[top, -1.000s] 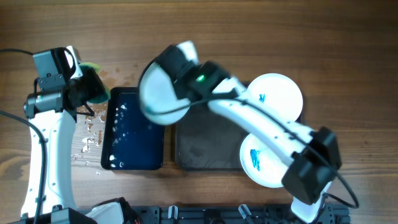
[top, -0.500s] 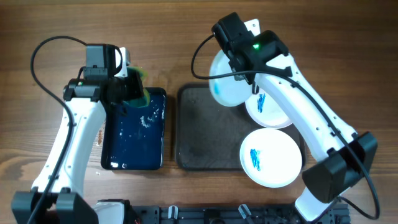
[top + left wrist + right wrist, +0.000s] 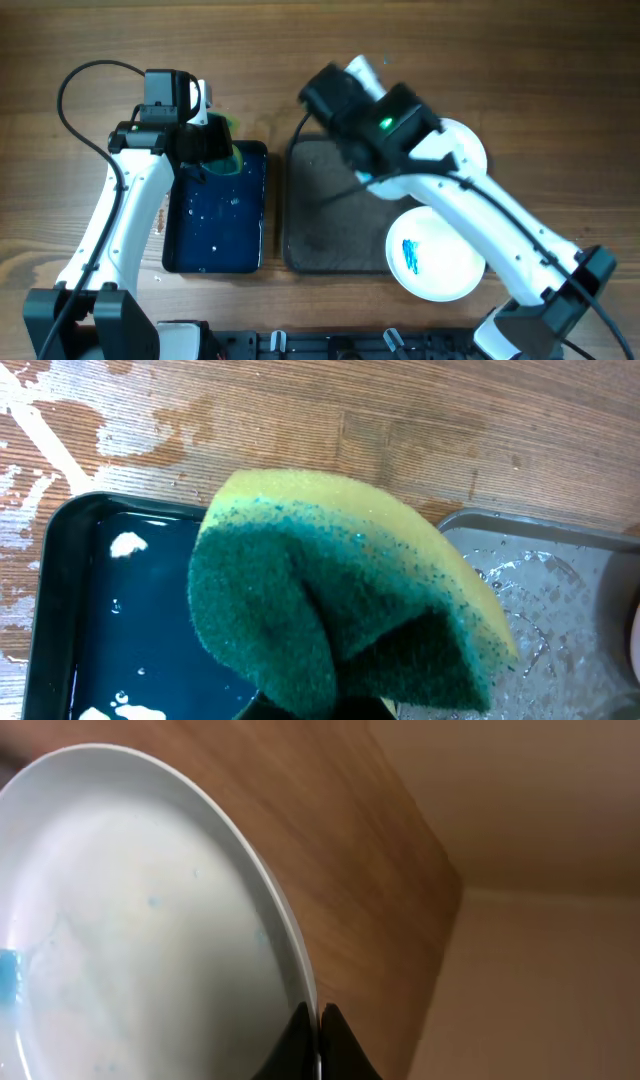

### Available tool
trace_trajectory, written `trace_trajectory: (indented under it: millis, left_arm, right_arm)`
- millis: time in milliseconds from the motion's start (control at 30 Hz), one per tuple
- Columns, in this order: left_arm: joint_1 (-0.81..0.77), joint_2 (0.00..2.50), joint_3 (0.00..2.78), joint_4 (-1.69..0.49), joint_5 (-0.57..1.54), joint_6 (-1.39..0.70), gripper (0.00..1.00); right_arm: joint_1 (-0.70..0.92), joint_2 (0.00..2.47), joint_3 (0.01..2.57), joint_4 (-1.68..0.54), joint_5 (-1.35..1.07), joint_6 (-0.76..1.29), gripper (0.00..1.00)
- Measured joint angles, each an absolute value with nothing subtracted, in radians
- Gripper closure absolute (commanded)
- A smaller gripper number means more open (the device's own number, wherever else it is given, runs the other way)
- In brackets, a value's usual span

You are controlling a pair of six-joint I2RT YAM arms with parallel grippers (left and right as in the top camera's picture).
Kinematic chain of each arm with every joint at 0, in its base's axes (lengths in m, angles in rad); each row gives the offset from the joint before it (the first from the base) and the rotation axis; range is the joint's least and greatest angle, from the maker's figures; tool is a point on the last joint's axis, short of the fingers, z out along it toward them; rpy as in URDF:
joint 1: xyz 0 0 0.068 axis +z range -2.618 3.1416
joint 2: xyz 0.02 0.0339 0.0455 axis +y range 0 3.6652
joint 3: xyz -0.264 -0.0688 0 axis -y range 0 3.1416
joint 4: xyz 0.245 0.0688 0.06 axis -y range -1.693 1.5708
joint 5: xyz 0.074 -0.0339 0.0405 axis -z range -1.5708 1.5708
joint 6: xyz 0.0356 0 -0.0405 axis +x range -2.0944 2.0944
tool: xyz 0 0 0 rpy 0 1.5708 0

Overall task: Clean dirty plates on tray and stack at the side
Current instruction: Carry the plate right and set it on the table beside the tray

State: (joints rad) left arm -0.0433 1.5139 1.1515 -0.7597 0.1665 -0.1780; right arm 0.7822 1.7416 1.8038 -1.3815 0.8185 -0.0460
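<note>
My right arm [image 3: 400, 130] is blurred overhead and hides the plate [image 3: 130, 920], which the wrist view crops left and bottom; the sponge [image 3: 330, 620] covers most of my left claw [image 3: 318, 710].

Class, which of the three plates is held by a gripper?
The plate pinched at its rim by the right gripper, seen in the right wrist view. The other two plates lie flat on the tray.

white plate [image 3: 130, 920] tilted on edge, faintly blue-smeared; a second plate [image 3: 440, 265], blue-stained, flat on the dark tray [image 3: 320, 220]
</note>
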Motion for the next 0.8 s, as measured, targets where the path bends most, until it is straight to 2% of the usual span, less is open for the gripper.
trace_trajectory:
  millis: [333, 600, 733, 800]
  left_arm:
    - [-0.043, 1.514, 1.151, -0.743, 0.166, -0.178, 0.96]
    - [-0.043, 1.514, 1.151, -0.74, 0.166, -0.177, 0.96]
    - [-0.043, 1.514, 1.151, -0.741, 0.166, -0.177, 0.96]
    - [-0.043, 1.514, 1.151, -0.74, 0.166, -0.177, 0.96]
  right_arm:
    - [0.821, 1.739, 1.699, -1.606, 0.922, 0.239, 0.95]
    - [0.822, 1.739, 1.695, -1.589, 0.925, 0.339, 0.95]
    - [0.797, 1.74, 1.694, -1.534, 0.813, 0.421, 0.96]
    - [0.783, 1.74, 1.691, -1.43, 0.707, 0.447, 0.96]
